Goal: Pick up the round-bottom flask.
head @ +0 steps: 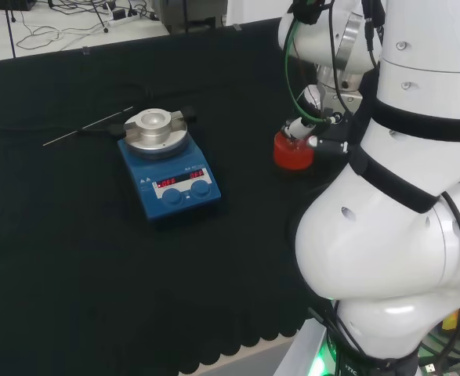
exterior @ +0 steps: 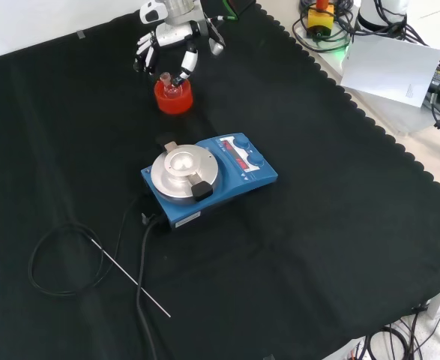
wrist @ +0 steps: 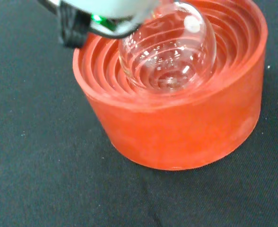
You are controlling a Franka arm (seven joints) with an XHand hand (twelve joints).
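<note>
Black cloth [exterior: 339, 225] covers bench; robot hand [exterior: 176, 41] reaching for flask [wrist: 169, 52] neck in red stand [exterior: 173, 97].

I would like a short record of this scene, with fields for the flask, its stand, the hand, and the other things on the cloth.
flask: clear round-bottom flask, sitting in its stand
stand: red ribbed ring on the black cloth
hand: hand above the flask, fingers reaching down beside its neck; grasp not clear
other things: blue stirrer plate with black cable; thin metal rod
</note>
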